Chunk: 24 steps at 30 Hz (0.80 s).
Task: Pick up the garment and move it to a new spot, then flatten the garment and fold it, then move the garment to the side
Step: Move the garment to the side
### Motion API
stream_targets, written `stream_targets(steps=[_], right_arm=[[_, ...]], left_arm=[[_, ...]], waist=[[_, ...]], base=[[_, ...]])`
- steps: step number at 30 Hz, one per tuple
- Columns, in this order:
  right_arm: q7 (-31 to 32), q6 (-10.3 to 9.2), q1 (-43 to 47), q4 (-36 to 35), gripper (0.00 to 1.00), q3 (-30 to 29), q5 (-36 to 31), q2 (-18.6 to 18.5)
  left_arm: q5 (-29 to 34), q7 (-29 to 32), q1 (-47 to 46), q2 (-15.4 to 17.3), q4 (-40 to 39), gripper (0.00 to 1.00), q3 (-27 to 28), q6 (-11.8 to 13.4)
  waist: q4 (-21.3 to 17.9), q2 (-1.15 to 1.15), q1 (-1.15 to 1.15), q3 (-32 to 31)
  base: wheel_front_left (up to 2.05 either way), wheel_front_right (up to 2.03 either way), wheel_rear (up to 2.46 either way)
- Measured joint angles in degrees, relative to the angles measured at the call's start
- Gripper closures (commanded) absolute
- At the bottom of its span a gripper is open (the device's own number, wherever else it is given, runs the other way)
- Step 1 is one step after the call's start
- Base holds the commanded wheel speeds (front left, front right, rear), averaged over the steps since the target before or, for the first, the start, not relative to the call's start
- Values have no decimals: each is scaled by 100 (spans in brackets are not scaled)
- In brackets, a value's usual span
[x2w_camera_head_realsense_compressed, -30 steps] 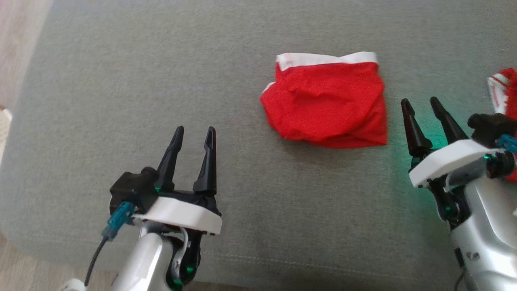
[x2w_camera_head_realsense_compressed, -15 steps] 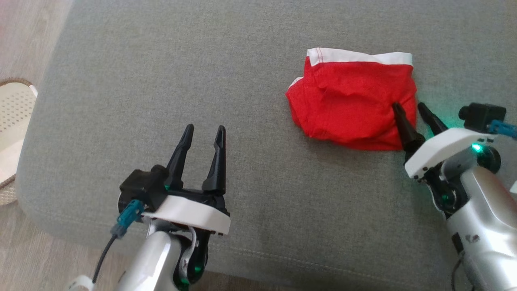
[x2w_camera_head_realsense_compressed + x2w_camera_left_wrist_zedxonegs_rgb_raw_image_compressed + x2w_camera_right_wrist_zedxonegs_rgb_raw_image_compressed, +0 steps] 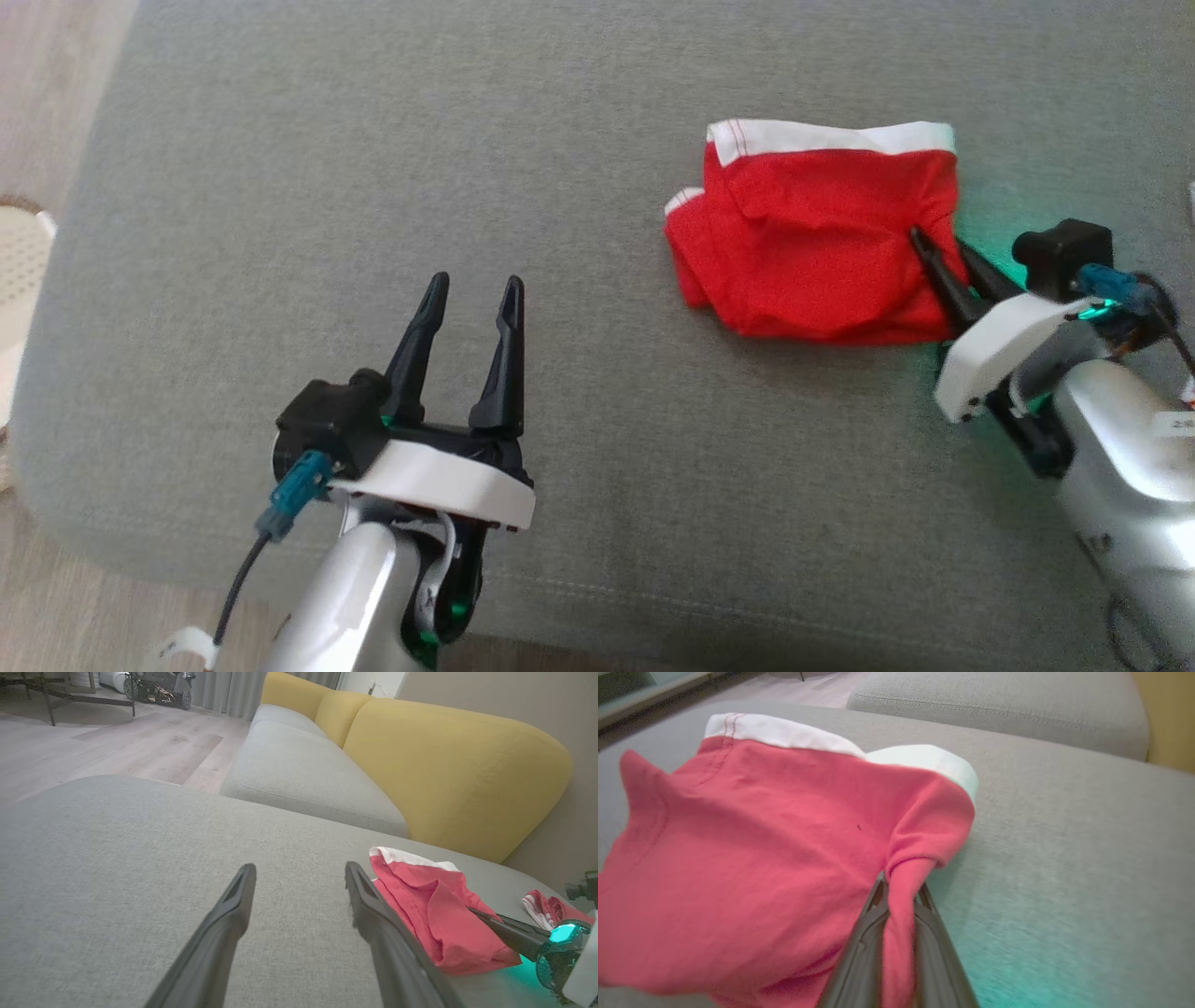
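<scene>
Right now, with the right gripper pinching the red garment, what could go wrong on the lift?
1. The right gripper holds only a thin fold at the edge of the red garment; it may slip out.
2. Lifted by one point, the garment could bunch, making flattening harder; the left gripper is open and apart from it.

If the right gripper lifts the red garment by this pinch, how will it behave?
Likely floppy: the red garment bunches into a soft ridge in the right gripper. Probably light and thin, so it should hang limp from that one pinch.
</scene>
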Motion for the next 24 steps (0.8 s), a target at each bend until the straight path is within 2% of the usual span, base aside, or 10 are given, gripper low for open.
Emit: stream_targets(steps=[6,10,18,24], right_arm=[[-434,0,-214,-16,100,381,-792,-568],[-564,0,-322,-270,100,512,-1073,-1014],[-397,0,-327,-978,100,621,-1065,-1969],[-252,0,-309,-1147,100,428,-993,-2602]], left_arm=[[19,0,-26,0,0,0,109,-15],[66,0,-158,-1,-25,0,104,-59],[214,0,-477,-11,-9,0,64,-140],[350,-27,-754,-14,92,0,54,-218]], waist=[[-317,0,0,-47],[-595,0,0,-46],[-1200,0,0,118],[-1591,0,0,366]], base=[[0,0,0],[0,0,0],[0,0,0],[0,0,0]])
